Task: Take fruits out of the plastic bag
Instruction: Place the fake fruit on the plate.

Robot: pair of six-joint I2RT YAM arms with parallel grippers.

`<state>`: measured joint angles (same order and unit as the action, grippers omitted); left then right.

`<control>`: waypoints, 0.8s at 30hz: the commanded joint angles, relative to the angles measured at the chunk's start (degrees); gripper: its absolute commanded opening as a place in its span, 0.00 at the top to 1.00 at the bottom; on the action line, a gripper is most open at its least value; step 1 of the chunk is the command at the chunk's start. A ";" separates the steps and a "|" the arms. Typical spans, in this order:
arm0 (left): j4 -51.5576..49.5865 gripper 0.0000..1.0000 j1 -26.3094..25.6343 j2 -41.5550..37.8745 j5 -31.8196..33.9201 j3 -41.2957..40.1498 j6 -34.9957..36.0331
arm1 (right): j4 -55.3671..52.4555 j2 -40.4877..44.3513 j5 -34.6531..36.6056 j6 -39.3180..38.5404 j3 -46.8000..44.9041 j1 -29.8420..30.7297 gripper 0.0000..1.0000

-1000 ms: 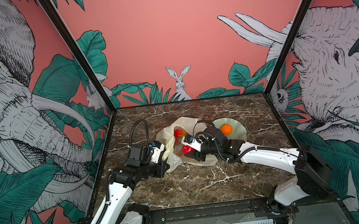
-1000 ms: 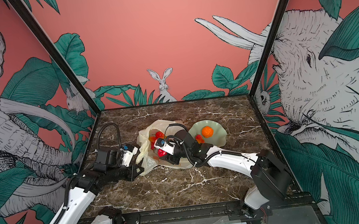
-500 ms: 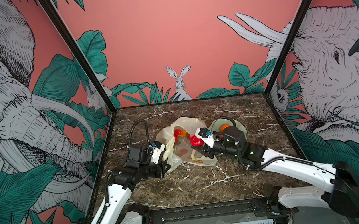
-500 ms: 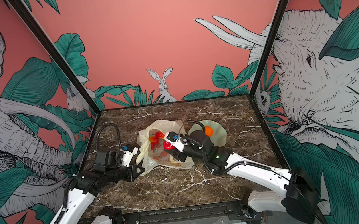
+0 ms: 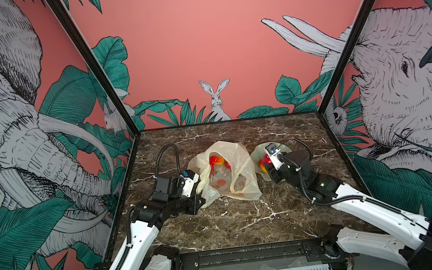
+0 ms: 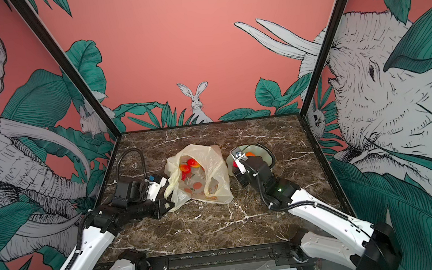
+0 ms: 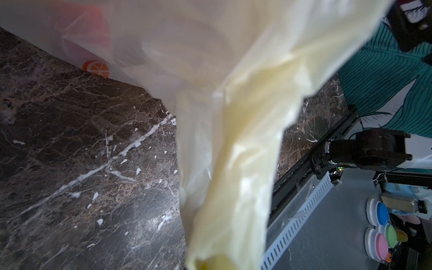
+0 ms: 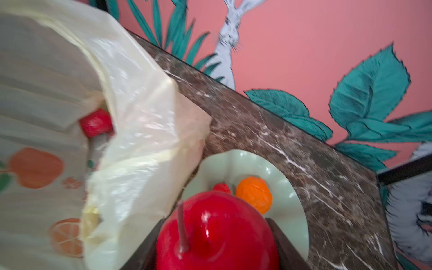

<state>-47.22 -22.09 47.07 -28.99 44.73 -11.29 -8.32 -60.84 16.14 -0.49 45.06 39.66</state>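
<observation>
in both top views the plastic bag point(image 5: 241, 166) lies crumpled on the dark marble worktop point(image 5: 234, 223), its mouth gaping open. red and red-yellow fruits point(image 5: 216, 160) show inside the bag, toward its far end. the left end effector point(image 5: 199, 191) sits at the bag's edge on the left arm's side, clamped shut on a bunched handle point(image 5: 204, 180) of the bag. a pale green wavy-rimmed dish point(image 5: 285, 148) lies just beside the bag on the right arm's side. the right end effector point(image 5: 265, 164) hangs outside the bag, just beside it on that same side, closed around a red apple point(image 5: 266, 159). in a top view an orange point(image 6: 250, 153) shows in the dish, outside the bag.

in the left wrist view the bag's pale-yellow plastic point(image 7: 233, 152) runs as a twisted band toward the lens and fills the middle. the end effector's own tips are out of the picture. an orange-slice print point(image 7: 95, 68) sits on the bag where it meets the worktop point(image 7: 81, 152).

in the right wrist view the glossy red apple point(image 8: 217, 233), stem showing, is gripped between two dark fingers point(image 8: 286, 250). just beside the bag point(image 8: 140, 145), the dish point(image 8: 298, 210) carries the orange point(image 8: 254, 194) and a small red fruit point(image 8: 221, 187). one red fruit point(image 8: 95, 122) shows inside the bag's mouth.
</observation>
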 commanded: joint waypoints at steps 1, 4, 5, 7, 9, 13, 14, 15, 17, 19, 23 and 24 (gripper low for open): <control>0.42 1.00 -0.14 -0.09 -0.05 -0.72 0.63 | -2.22 -4.75 0.69 4.35 0.72 -3.74 0.57; 0.46 1.00 -0.13 0.19 0.02 -0.72 0.65 | -3.21 -11.00 1.35 5.89 2.45 -6.43 0.56; 0.46 1.00 -0.16 0.30 -0.01 -0.70 0.65 | -3.66 -13.07 1.75 6.38 2.95 -7.14 0.56; 0.37 1.00 -0.13 0.49 -0.05 -0.63 0.74 | -4.60 -16.03 1.44 8.12 3.92 -8.74 0.56; 0.37 1.00 -0.19 0.35 0.04 -0.70 0.72 | -4.15 -17.56 -0.47 8.99 4.00 -10.25 0.56; 0.46 1.00 -0.15 0.57 0.12 -0.75 0.65 | -3.62 -19.63 -3.08 10.39 4.41 -12.29 0.54; 0.46 1.00 -0.14 0.64 0.08 -0.74 0.59 | -3.77 -20.07 -3.77 10.70 4.46 -12.68 0.53; 0.46 1.00 -0.12 0.74 0.12 -0.71 0.65 | -3.94 -20.37 -4.51 11.14 4.54 -13.00 0.53; 0.46 1.00 -0.15 0.90 0.08 -0.71 0.65 | -3.99 -21.01 -5.77 12.45 4.26 -13.61 0.50; 0.46 1.00 -0.15 0.96 0.25 -0.75 0.64 | -3.86 -21.63 -6.44 13.68 3.82 -14.07 0.48; 0.44 1.00 -0.15 1.06 0.21 -0.74 0.63 | -3.72 -22.98 -7.42 15.53 3.77 -15.20 0.43; 0.45 1.00 -0.13 1.01 0.13 -0.76 0.63 | -3.89 -23.24 -7.98 15.76 3.86 -15.47 0.42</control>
<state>-47.20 -22.09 48.21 -28.93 44.73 -11.29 -12.27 -83.29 9.78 12.58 47.97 25.02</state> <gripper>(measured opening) 0.049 0.574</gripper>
